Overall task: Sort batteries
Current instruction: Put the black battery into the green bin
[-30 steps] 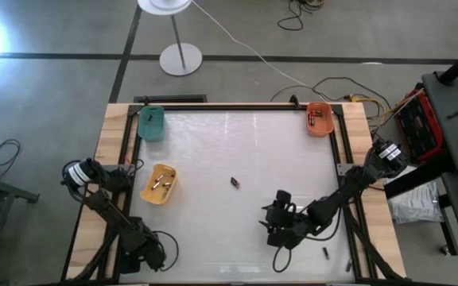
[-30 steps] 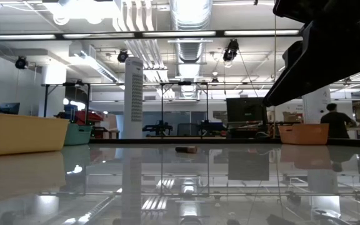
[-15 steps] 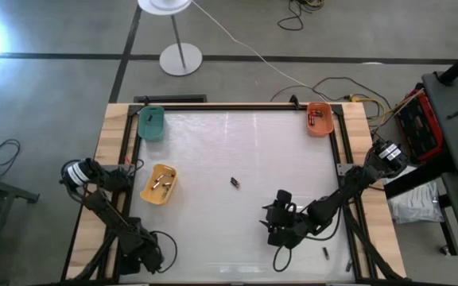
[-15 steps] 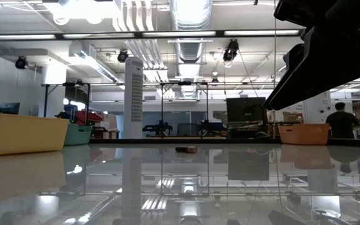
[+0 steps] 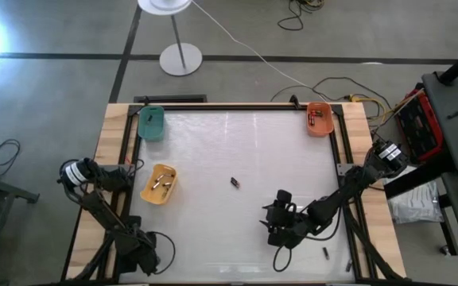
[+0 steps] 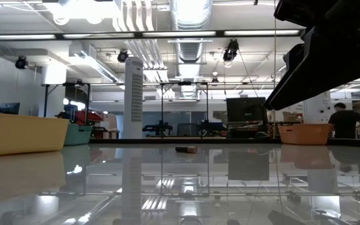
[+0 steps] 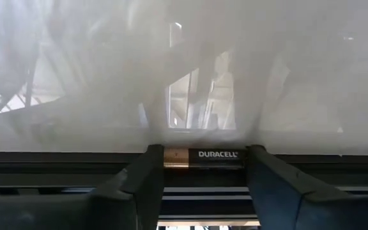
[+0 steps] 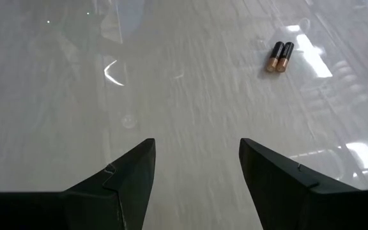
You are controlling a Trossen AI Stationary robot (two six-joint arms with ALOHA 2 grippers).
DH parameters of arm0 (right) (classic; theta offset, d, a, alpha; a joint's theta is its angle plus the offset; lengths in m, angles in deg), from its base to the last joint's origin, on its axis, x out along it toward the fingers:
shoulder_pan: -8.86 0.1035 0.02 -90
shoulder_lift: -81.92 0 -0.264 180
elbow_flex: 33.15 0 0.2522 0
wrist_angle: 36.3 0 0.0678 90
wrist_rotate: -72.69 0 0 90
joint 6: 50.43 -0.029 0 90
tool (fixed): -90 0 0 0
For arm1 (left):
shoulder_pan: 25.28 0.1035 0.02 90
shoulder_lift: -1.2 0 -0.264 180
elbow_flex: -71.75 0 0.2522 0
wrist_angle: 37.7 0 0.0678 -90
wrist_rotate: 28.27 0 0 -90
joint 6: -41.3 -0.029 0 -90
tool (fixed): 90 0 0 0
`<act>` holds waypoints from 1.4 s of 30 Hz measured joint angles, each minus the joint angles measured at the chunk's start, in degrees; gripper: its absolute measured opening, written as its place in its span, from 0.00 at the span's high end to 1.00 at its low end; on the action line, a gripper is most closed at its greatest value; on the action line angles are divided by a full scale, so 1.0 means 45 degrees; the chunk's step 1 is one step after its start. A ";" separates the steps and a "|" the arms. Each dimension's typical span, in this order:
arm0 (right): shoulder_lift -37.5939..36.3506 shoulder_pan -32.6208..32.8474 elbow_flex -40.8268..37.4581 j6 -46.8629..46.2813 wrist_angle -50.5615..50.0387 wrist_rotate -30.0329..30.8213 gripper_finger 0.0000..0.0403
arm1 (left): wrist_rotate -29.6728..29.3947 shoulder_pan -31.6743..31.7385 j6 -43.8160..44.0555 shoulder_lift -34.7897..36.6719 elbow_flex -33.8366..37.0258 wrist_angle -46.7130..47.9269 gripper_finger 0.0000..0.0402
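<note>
**Inspector:** Begin with the worktop (image 5: 237,151) and work down in size

**Assistant:** A pale glossy worktop in a wooden frame. The right arm reaches in from the right edge; the right gripper (image 5: 270,226) hangs over the near right part of the surface, its two fingers (image 8: 126,179) spread apart with nothing between them. The left arm is folded along the left edge, and the left gripper (image 7: 203,167) sits at the near left corner

**Inspector:** State of the left gripper?

**Assistant:** Its fingers are clamped on the two ends of a Duracell battery (image 7: 202,156), held crosswise between them at the worktop's edge rail

**Inspector:** Containers?

**Assistant:** Three. A yellow bin (image 5: 149,193) near the left edge, about midway along it, with several batteries (image 5: 162,182) lying inside. A green bin (image 5: 152,129) at the far left corner. An orange bin (image 5: 323,127) at the far right corner, with more cells (image 5: 317,116) in it; their number cannot be made out

**Inspector:** Loose items?

**Assistant:** A pair of batteries (image 8: 279,57) lies side by side, touching, near the middle of the worktop, well apart from the right gripper. Two separate dark batteries lie by the near right corner, close to the near edge

**Inspector:** Anything beyond the table?

**Assistant:** A person (image 6: 344,119) shows far off in the room, in the low view
</note>
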 joint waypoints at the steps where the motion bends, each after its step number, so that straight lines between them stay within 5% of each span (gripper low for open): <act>1: 0.0000 -0.0004 0.0000 0.0000 0.0000 0.0000 0.46 | -0.0012 0.0000 -0.0058 0.0000 0.0000 0.0007 0.58; 19: 0.0000 -0.0004 -0.0005 0.0005 0.0010 0.0000 0.46 | -0.0596 0.0945 0.0268 0.0248 -0.0641 0.0465 0.57; 36: 0.0000 -0.0004 -0.0005 -0.0006 0.0063 0.0005 0.46 | -0.5303 0.4051 -0.1937 0.0286 -0.3109 0.0124 0.56; 42: 0.0000 -0.0004 -0.0005 -0.0083 0.0058 0.0000 0.46 | -0.5675 0.5270 -0.3249 0.0296 -0.3074 -0.0434 0.56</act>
